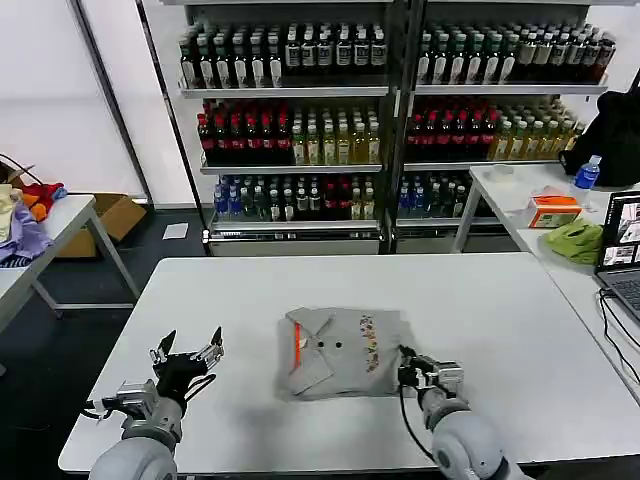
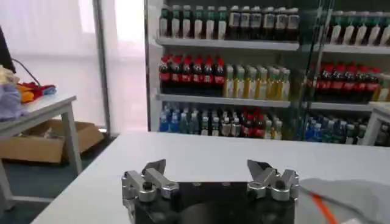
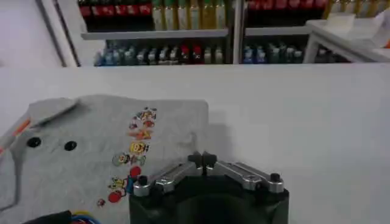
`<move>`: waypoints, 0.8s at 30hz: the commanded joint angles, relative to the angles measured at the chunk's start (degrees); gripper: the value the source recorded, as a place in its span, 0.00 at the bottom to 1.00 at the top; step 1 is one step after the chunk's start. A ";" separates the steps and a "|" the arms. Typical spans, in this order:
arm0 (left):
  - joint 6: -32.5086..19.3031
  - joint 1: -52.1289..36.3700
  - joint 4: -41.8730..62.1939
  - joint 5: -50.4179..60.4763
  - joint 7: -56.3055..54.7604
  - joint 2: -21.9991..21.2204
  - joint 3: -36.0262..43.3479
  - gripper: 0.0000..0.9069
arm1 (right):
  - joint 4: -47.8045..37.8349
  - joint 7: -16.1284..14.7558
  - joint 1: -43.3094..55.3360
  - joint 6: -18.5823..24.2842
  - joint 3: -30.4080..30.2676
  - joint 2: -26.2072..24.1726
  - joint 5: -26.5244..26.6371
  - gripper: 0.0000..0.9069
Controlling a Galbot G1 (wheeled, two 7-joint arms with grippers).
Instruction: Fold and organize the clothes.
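We see the folded collared shirt [image 1: 340,352] mid-table; our right gripper [image 1: 418,372], fingertips pressed together, sits beside it, left gripper [image 1: 187,350] spread wide, well apart.

- The table [image 1: 520,330] is bare all around the shirt [image 1: 340,352].
- The shirt lies flat between the left gripper [image 1: 188,350] and the right gripper [image 1: 408,366].

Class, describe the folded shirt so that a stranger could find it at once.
Start at the big white table in front of the drinks shelves. The shirt lies folded near its middle. It is light grey, with a collar, an orange strip inside it and a multicoloured print.
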 commanded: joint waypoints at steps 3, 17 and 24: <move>-0.01 1.35 -0.88 1.82 0.14 -0.25 0.39 1.00 | -2.29 -2.16 -0.79 0.38 7.77 -5.11 -3.05 0.00; 0.69 2.31 -0.78 2.58 0.50 -0.98 1.46 1.00 | 10.18 -2.30 -7.98 7.46 11.86 -1.52 -19.95 1.00; 0.23 1.64 -0.80 2.57 0.91 -1.57 1.89 1.00 | 12.00 -4.01 -12.31 3.27 8.44 -6.09 -13.15 1.00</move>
